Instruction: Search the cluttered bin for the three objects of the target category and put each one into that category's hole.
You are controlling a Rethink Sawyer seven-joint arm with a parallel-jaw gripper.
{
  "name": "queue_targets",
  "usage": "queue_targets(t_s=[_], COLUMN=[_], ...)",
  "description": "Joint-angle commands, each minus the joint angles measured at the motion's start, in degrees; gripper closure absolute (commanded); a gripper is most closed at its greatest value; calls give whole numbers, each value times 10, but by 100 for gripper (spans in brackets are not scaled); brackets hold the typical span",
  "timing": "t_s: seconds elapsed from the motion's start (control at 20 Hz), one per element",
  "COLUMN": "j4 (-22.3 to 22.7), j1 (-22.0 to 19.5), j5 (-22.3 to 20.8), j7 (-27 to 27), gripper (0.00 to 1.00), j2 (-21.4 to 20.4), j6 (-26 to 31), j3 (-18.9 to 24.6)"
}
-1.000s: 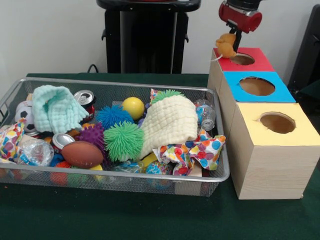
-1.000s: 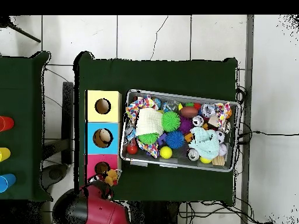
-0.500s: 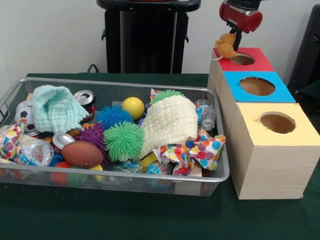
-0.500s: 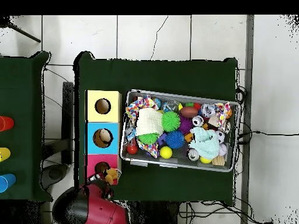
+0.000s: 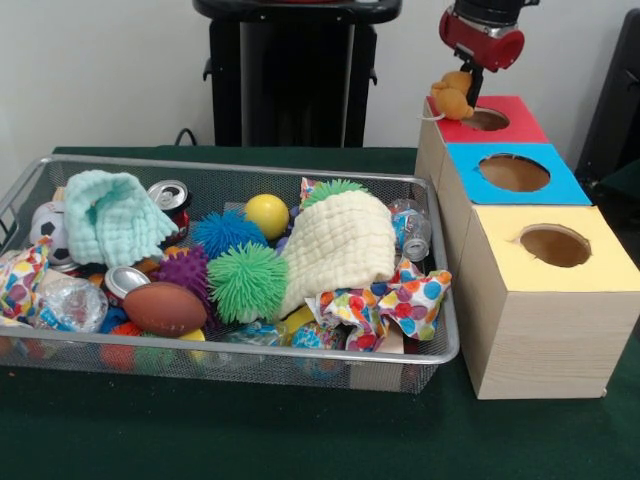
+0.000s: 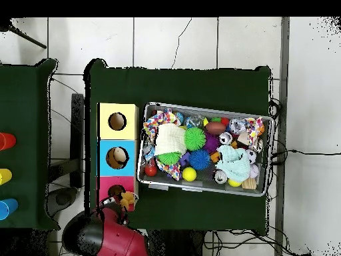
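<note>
Bin [image 5: 440, 350] clutter fills the near desk [image 5: 200, 440]; beside it stand yellow, blue and red boxes. At the red box [image 5: 520, 120], farthest back, a small orange plush toy [image 5: 452, 92] sits on the rim beside the hole [image 5: 485, 119]. Whether the gripper [image 5: 472, 72] above grips it, I cannot tell. Judged step: delivery; next, centre over the hole. The toy is too lumpy to show a long axis.

The table [image 5: 200, 430] wears a dark green cloth. In the overhead view it stands on a pale tiled floor [image 6: 200, 40], and cables [image 6: 293, 153] trail over the tiles just beside the table's right edge. A second green-covered table [image 6: 26, 100] sits left of it, carrying 3 cups at its left edge: red [image 6: 5, 141], yellow [image 6: 4, 176] and blue [image 6: 5, 208].
</note>
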Motion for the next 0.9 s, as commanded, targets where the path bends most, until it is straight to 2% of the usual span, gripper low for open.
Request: queue_targets(t_s=[0.05,0.25,0.5,0.75,0.9], j4=[-71,-100,-116,-144,-144], j1=[-4,24,39,43,22], j5=[47,64,72,25,14], j7=[135,153,154,98,74], gripper=[100,100,100,100,100], j2=[73,94,98,96,84], j6=[-45,-16,8,55,61], j3=[65,45,27,-27,-17])
